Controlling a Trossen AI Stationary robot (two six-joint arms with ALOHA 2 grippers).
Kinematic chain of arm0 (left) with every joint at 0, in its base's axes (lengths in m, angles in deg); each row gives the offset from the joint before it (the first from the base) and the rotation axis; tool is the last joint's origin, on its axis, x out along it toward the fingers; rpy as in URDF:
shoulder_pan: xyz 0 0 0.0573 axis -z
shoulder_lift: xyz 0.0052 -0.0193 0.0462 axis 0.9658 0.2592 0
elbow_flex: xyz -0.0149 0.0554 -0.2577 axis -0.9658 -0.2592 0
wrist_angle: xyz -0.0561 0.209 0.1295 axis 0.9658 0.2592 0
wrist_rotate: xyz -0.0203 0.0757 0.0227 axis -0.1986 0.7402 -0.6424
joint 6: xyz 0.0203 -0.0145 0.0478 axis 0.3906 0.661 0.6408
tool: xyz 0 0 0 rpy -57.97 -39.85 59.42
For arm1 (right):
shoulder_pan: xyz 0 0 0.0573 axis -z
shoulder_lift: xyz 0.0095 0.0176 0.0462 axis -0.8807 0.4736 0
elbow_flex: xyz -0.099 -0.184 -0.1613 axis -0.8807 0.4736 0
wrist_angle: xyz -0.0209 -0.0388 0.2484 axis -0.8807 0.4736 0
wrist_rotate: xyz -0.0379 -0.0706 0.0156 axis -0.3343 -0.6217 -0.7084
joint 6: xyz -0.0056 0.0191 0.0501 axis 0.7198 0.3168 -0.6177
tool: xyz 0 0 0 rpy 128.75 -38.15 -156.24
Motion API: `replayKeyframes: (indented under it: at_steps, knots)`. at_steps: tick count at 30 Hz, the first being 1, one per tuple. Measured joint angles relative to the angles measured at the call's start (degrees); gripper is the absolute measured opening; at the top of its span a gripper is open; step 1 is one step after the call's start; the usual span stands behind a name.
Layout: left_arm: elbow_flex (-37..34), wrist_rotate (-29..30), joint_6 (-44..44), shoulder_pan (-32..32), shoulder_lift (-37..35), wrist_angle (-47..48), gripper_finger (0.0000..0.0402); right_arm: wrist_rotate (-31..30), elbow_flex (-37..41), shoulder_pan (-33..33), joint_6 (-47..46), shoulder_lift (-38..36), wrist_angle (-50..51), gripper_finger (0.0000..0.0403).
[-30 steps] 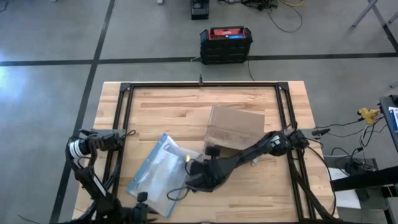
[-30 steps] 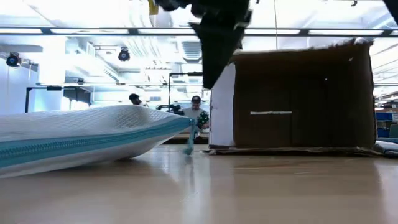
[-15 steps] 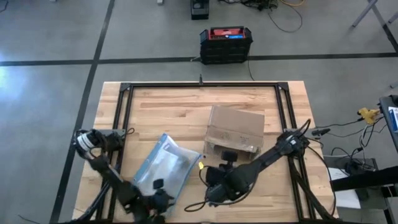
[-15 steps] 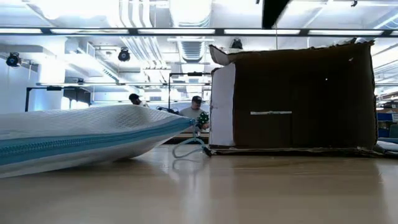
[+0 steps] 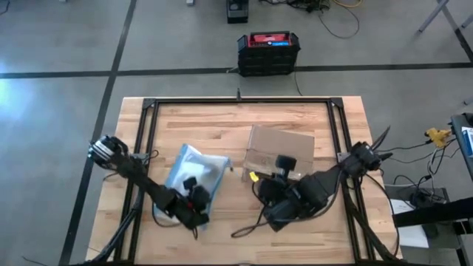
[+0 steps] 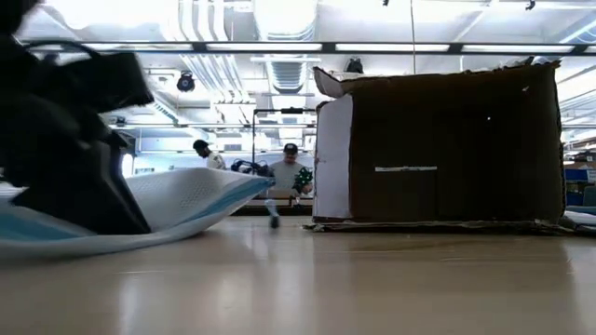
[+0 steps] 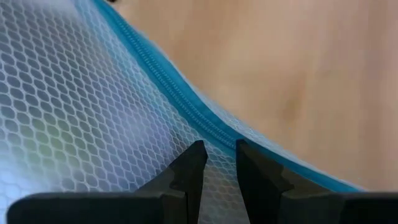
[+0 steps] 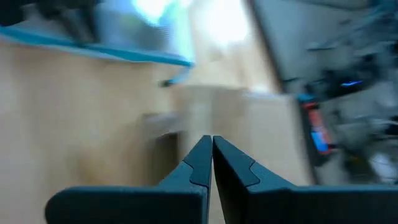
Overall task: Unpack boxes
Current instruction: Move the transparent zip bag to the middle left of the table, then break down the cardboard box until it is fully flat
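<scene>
The brown cardboard box stands on the table right of centre; in the low view the box shows its dark side. A clear mesh pouch with a blue zipper edge lies left of it. My left gripper sits on the pouch's near part, its fingers close together on the mesh. In the low view it presses into the pouch. My right gripper hangs shut above the table between pouch and box, holding nothing. My left gripper has its fingertips on the pouch's mesh face right beside the blue zipper edge, slanting down from the table's left and near side. Mesh shows in the narrow gap between the fingers. The pouch lies on the table and dips under the gripper.
A black-and-red case stands on the floor beyond the far edge. A black frame runs around the table top. People sit far behind the table. Bare wood lies at the far left and along the near edge.
My left gripper has swept from the near edge toward the far edge and the box, taking the pouch along. The pouch has slid farther from the near edge and turned. My right gripper, still shut, has risen and moved toward the box, leaving the low view.
</scene>
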Motion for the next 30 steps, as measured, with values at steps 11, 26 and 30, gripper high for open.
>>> replayKeyframes:
  at_steps: [11,26,30]
  knots:
    - [-17.9,3.6,1.0,-12.0,-24.7,0.0,0.008,-2.3,12.5,19.6,3.3,-7.4,0.2,0.0]
    - [-18.2,-19.2,6.8,-31.0,-42.3,-13.9,0.008,14.8,33.9,27.6,-17.8,-34.9,0.2,0.0]
    - [-13.6,-25.3,10.5,-37.2,-39.1,-12.6,0.008,14.8,42.4,27.5,-29.2,-45.2,0.3,0.0]
